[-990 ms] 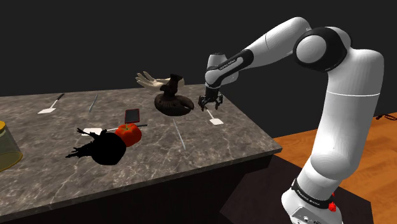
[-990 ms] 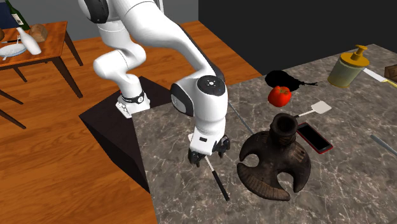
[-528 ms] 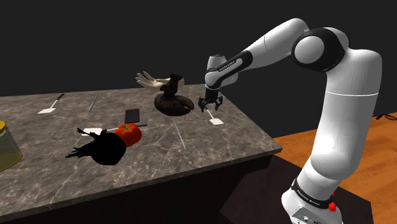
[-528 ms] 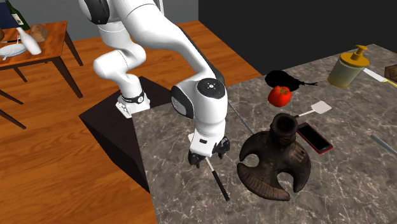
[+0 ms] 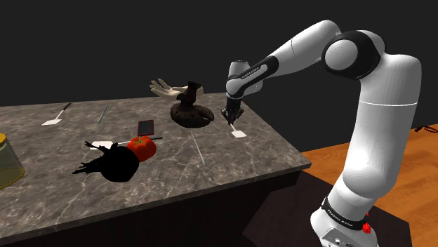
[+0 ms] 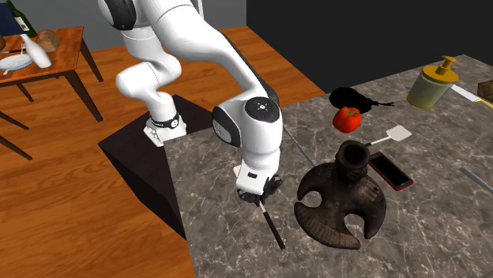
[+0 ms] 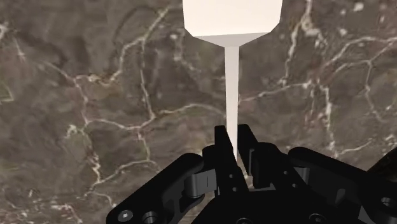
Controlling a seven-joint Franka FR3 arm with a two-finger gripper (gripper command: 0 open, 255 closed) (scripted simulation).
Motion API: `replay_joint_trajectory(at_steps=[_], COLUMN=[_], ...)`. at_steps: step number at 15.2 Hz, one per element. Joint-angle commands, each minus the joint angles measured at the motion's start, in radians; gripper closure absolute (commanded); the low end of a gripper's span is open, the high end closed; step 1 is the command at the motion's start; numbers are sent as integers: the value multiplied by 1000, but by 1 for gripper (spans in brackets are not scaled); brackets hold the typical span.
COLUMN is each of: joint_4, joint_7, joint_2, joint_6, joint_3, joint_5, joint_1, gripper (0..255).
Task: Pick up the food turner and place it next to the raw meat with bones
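Note:
The food turner lies flat on the dark marble counter (image 5: 210,158), with a white blade (image 7: 232,16), a thin white shank (image 7: 232,89) and a black handle (image 6: 272,225). My gripper (image 7: 236,162) points straight down and is shut on the shank, just ahead of the handle. In the second exterior view the gripper (image 6: 254,193) sits at the top of the handle, near the counter's edge. A pale thing with bone-like prongs (image 5: 165,88), which looks like the meat with bones, lies behind a dark horned stand (image 5: 189,112).
A red tomato (image 5: 142,147), a black shapeless thing (image 5: 112,163) and a phone (image 5: 146,127) lie mid-counter with a second turner (image 6: 397,134). A third turner (image 5: 52,121) and a yellowish bottle (image 6: 430,83) are further off. The counter edge (image 6: 178,197) drops to a wooden floor.
The fingers stood apart over the turner's shank in the earlier frames and have now closed on it. The arm and the turner have not moved.

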Motion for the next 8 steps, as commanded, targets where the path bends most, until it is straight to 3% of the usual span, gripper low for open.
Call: replay_joint_trajectory(at_steps=[1, 8], joint_4=[0, 19], joint_7=[0, 0], joint_2=[0, -28], joint_6=[0, -47], joint_3=[0, 0], joint_5=[0, -1], joint_1=[0, 0], gripper=[255, 255])
